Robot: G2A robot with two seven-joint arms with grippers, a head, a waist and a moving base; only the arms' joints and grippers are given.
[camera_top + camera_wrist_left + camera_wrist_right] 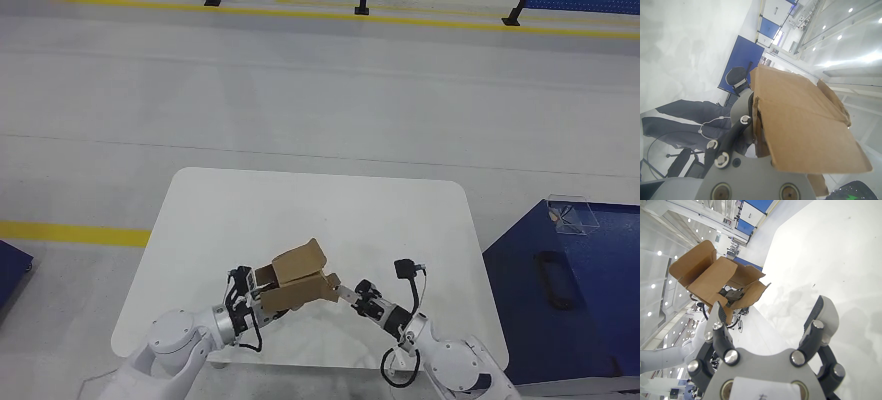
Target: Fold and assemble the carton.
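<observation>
Left gripper (254,292): holds the carton (296,272) by one wall.
Right gripper (769,303): wide open.
Tip: hold steady; push the loose flap (753,293) slowly.

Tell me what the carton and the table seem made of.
The carton looks like brown corrugated cardboard, matte: ragged fibrous edges and pressed fold creases. The table has a smooth white top with slight sheen, perhaps laminate or painted board; unclear which.

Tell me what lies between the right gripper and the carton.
Nothing lies between. In the right wrist view one fingertip of the right gripper overlaps a flap of the carton; contact cannot be told.
</observation>
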